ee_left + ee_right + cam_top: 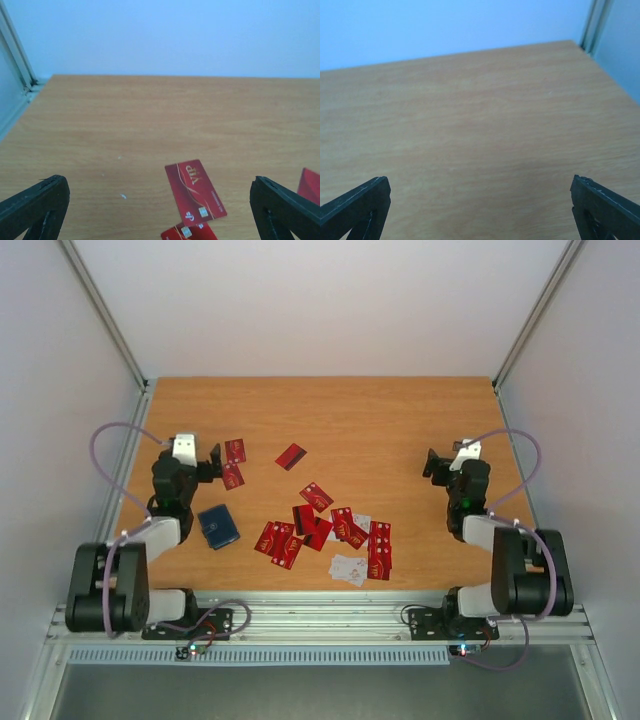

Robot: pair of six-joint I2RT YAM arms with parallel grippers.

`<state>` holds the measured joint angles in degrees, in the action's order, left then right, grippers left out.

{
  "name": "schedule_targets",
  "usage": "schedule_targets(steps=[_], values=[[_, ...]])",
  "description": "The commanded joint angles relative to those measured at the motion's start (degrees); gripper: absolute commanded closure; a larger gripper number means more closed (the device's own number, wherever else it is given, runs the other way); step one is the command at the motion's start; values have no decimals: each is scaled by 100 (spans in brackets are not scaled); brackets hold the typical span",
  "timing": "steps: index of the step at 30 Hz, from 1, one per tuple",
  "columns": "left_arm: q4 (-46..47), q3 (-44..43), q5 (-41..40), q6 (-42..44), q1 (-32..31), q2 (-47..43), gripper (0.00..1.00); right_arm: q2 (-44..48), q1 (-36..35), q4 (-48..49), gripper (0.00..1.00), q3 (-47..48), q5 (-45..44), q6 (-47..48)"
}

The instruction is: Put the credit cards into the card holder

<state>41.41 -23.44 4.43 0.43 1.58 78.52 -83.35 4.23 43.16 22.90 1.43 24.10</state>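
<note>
Left hand (212, 462) and right hand (432, 466) are both hanging with fingers wide apart, gripping nothing. The credit cards (330, 530) are lying flat and overlapping mid-worktop (380, 410), and the card holder (218, 525) beside the left arm. Pinching may be sliding cards away or lifting two.

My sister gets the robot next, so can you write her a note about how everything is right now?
The left tool is open and empty, two credit cards just ahead of it.
The right tool is open and empty over bare table.
Most other cards lie loose, heaped front-middle.
The card holder looks closed, between the heap and the left arm.
Done: nothing. Left: every card.
</note>
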Motion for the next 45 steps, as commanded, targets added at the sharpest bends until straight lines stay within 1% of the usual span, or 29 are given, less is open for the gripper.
schedule_targets(steps=[1,2,3,5,6,7,9,11,12,13,16,18,20,23,25,27,31,33,35,38,39,40,42,43,45], values=[[-1397,-390,-253,-300,0,-949,1,840,5,-1422,1,435,-580,-256],[-1918,-584,-263,-357,-6,-1150,1,1049,0,-1930,2,654,-597,-306],[-2631,-778,-323,-512,-9,-1319,1,1174,2,-2406,2,885,-582,-342],[-3495,-1131,-421,-755,-9,-1567,1,1344,7,-3353,2,1402,-448,-398],[-3928,-1355,-537,-998,-9,-1732,1,1400,7,-3717,2,1749,-313,-417],[-4304,-1448,-499,-1130,-8,-1809,1,1453,8,-4024,2,1899,-269,-452],[-4972,-1716,-262,-1387,-9,-2082,1,1541,8,-4549,2,2380,-270,-738],[-5527,-1887,26,-1577,-2,-2343,1,1526,21,-5205,1,2905,-673,-1378],[-5818,-1965,141,-1692,0,-2468,1,1458,31,-5935,1,3276,-855,-1660],[-6087,-2034,260,-1836,0,-2578,1,1310,46,-6499,1,3644,-879,-1761],[-6868,-2184,467,-1908,0,-2861,1,901,52,-7705,2,4641,-651,-1604],[-7308,-2243,401,-2201,2,-2964,1,779,52,-8180,1,5028,-264,-1603],[-7884,-2418,392,-2523,1,-2902,1,799,52,-8453,2,5215,153,-1705],[-8962,-2825,181,-2747,0,-2663,1,865,52,-8873,2,5388,167,-2006],[-9666,-3030,-8,-2781,0,-2538,0,813,52,-9287,1,5675,243,-2070],[-10167,-3085,47,-2728,0,-2528,1,729,52,-9805,2,5890,446,-2099],[-10634,-2967,386,-2617,1,-2611,1,695,44,-10375,2,5955,1024,-2168],[-10740,-2943,579,-2496,0,-2482,1,697,23,-10469,1,5864,1342,-2145],[-10767,-2967,698,-2466,17,-2250,4,664,-8,-10569,1,5793,1530,-2138],[-10797,-2949,1027,-2626,66,-1855,13,630,-70,-10857,2,5757,1682,-2287],[-10762,-2898,1075,-2659,79,-1758,15,665,-114,-10852,2,5675,1740,-2352],[-10699,-2769,1115,-2710,109,-1670,17,711,-217,-10835,2,5540,1773,-2394],[-10523,-2618,1219,-2789,163,-1493,24,792,-406,-10811,3,5379,1941,-2628],[-10497,-2643,1249,-2805,185,-1371,26,828,-649,-10832,3,5316,1961,-2670],[-10425,-2637,1183,-2898,264,-1117,33,918,-965,-10846,3,5184,1961,-2736]])
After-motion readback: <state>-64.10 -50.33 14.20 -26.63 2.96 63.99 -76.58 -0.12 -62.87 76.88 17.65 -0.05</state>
